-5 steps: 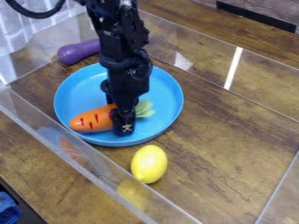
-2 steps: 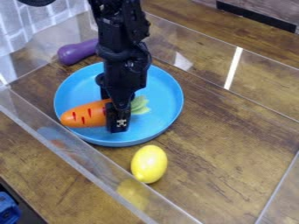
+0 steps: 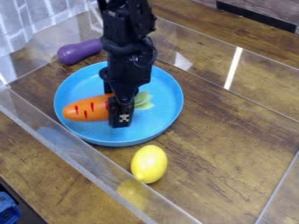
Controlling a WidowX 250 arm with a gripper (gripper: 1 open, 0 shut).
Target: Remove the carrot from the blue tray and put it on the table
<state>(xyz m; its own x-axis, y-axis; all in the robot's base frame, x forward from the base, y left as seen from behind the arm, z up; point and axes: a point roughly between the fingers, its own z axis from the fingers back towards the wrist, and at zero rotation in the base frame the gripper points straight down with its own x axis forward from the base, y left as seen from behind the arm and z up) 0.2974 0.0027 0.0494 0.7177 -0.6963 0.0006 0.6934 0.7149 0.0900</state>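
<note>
The orange carrot point(image 3: 83, 110) lies crosswise over the left part of the round blue tray point(image 3: 167, 90), its light green leafy end poking out to the right of the black arm. My gripper point(image 3: 121, 115) points straight down at the carrot's thick end and is shut on it. The black fingers hide the thick end of the carrot. Whether the carrot still touches the tray floor is unclear. The dark wood table point(image 3: 228, 149) surrounds the tray.
A yellow lemon point(image 3: 149, 164) rests on the table just in front of the tray. A purple eggplant point(image 3: 79, 51) lies behind the tray at the left. Clear acrylic walls point(image 3: 70, 149) edge the front and sides.
The gripper and the carrot have shifted together a little up and toward the back of the tray. The carrot's tip swung slightly left. The jaws kept the same width.
</note>
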